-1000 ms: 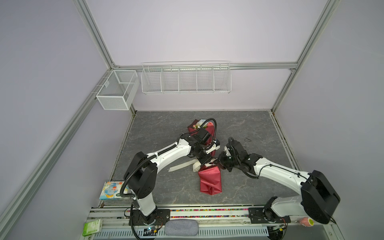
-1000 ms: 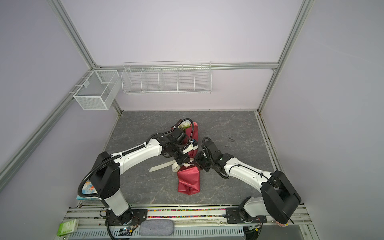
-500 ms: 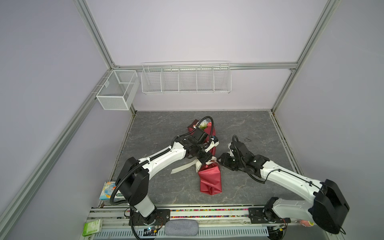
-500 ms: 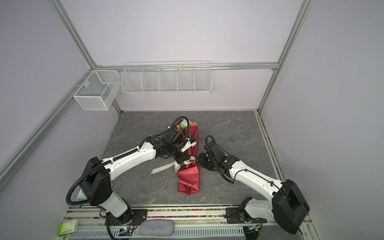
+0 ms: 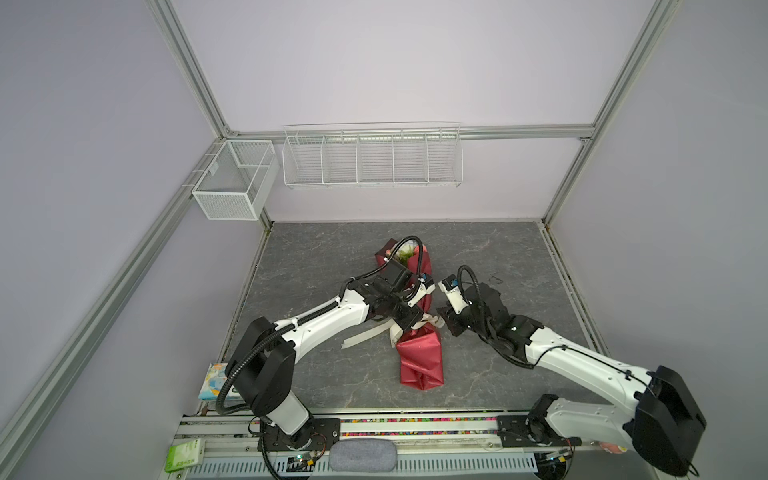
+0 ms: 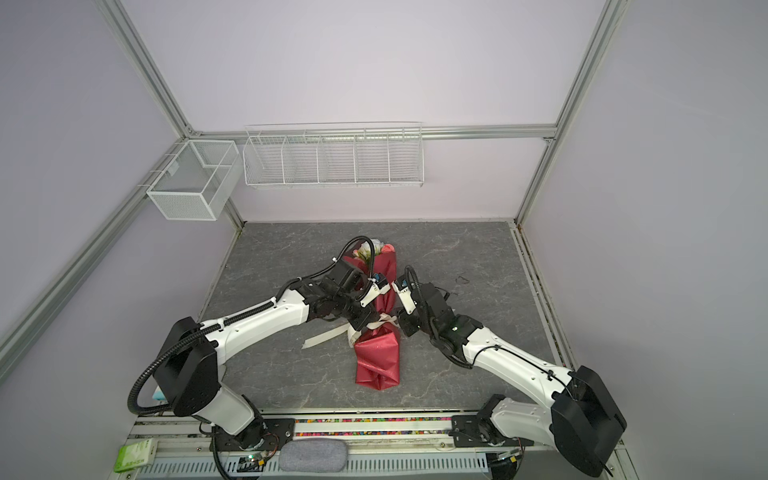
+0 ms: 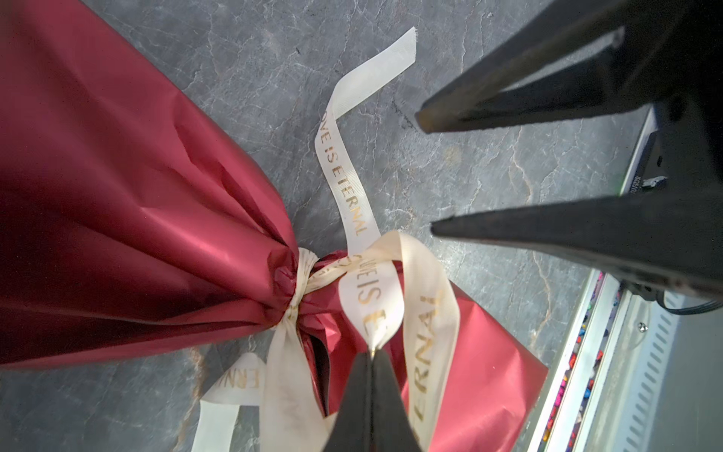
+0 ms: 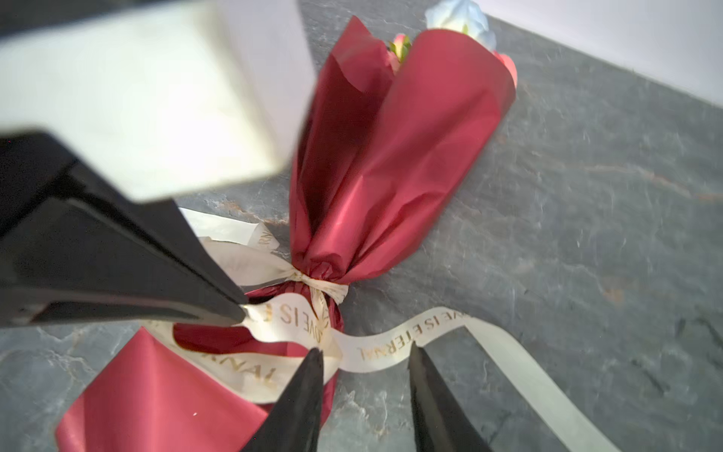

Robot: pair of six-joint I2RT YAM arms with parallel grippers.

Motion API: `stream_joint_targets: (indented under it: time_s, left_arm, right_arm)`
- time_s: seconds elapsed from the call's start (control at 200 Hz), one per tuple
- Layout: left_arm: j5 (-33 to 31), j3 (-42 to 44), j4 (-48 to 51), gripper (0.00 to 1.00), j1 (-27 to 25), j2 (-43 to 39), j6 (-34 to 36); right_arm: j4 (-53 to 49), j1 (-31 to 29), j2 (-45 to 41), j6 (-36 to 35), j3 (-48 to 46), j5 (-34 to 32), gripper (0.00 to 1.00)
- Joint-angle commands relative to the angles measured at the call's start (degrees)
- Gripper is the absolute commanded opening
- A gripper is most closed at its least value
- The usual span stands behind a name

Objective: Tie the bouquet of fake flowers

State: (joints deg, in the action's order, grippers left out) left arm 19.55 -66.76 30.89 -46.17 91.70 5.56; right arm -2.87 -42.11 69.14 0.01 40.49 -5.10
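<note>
The bouquet of fake flowers (image 5: pixel 419 357) (image 6: pixel 378 357) lies on the grey table in red wrapping paper, with its blooms (image 8: pixel 461 15) at the far end. A cream ribbon (image 7: pixel 352 188) (image 8: pixel 391 344) with gold lettering is knotted round its narrow waist. One tail trails left on the table (image 5: pixel 365 337). My left gripper (image 7: pixel 371 352) (image 5: pixel 397 330) is shut on a ribbon loop beside the knot. My right gripper (image 8: pixel 367 349) (image 5: pixel 446 322) stands open just right of the knot. Its fingertips are over the other ribbon tail and nothing is pinched between them.
Two white wire baskets (image 5: pixel 372 156) (image 5: pixel 232 180) hang on the back and left walls. A small black loop (image 5: pixel 494 277) lies on the table to the right. A tissue pack (image 5: pixel 216 380) and a green packet (image 5: pixel 185 455) sit at the front left edge.
My right gripper has opened beside the knot. My left gripper has stayed shut on the ribbon loop while its arm shifted a little.
</note>
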Motion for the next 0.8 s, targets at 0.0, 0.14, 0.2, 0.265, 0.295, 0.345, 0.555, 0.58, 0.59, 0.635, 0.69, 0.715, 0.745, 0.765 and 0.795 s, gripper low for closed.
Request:
stream_joint_targets:
  time_s: [0.0, 0.14, 0.2, 0.265, 0.295, 0.345, 0.555, 0.58, 0.59, 0.635, 0.69, 0.715, 0.745, 0.765, 0.795]
  left_arm:
    - [1.04, 1.13, -2.44, 0.00, 0.29, -1.35, -1.25]
    - [1.72, 1.79, -3.49, 0.00, 0.47, -1.43, -2.14]
    - [1.85, 2.18, -4.23, 0.00, 0.56, -1.48, -2.57]
    - [1.75, 2.18, -4.52, 0.00, 0.56, -1.44, -2.91]
    - [1.57, 2.17, -4.53, 0.00, 0.56, -1.43, -3.08]
    - [1.71, 2.37, -4.76, 0.00, 0.65, -1.53, -3.22]
    - [3.86, 3.79, -6.27, 0.00, 0.78, -2.32, -3.73]
    - [3.89, 3.96, -6.24, 0.00, 0.73, -2.40, -3.81]
    - [3.91, 4.00, -6.25, 0.00, 0.73, -2.40, -3.80]
    - [4.21, 4.12, -6.21, 0.00, 0.82, -2.40, -3.81]
    - [4.66, 4.33, -6.40, 0.00, 0.83, -2.40, -3.99]
    - [4.82, 4.44, -6.52, 0.00, 0.83, -2.46, -4.07]
    - [4.96, 4.53, -6.61, 0.00, 0.82, -2.48, -4.28]
    - [5.03, 4.54, -6.68, 0.00, 0.91, -2.57, -4.30]
    - [5.03, 4.54, -6.67, 0.00, 0.91, -2.62, -4.44]
  right_arm:
    - [10.10, 0.59, 1.61, -10.91, -2.96, 6.01, 0.40]
    - [13.55, 0.80, 3.42, -11.64, -4.49, 9.97, 0.40]
    - [16.31, 0.84, 3.50, -11.34, -6.11, 10.94, 0.40]
    - [19.64, 0.80, 2.74, -10.65, -8.28, 11.92, 0.40]
    - [20.61, 0.77, 2.38, -10.65, -9.00, 12.29, 0.41]
    - [20.60, 0.82, 2.14, -11.00, -9.60, 12.66, 0.41]
    - [22.61, 0.96, 2.82, -11.67, -11.24, 9.09, 0.42]
    - [23.38, 0.98, 2.75, -11.33, -11.38, 8.84, 0.43]
    - [23.64, 0.98, 2.71, -11.28, -11.46, 8.76, 0.43]
    - [24.58, 0.99, 2.66, -11.17, -11.64, 8.79, 0.43]
    - [25.39, 1.19, 2.90, -11.49, -11.57, 9.40, 0.44]
    - [25.59, 1.28, 3.21, -11.88, -11.57, 9.73, 0.43]
    - [25.84, 1.40, 3.76, -12.44, -11.59, 10.16, 0.43]
    - [26.09, 1.48, 4.22, -12.88, -11.69, 10.21, 0.43]
    - [26.60, 1.46, 4.92, -13.49, -11.78, 10.18, 0.42]
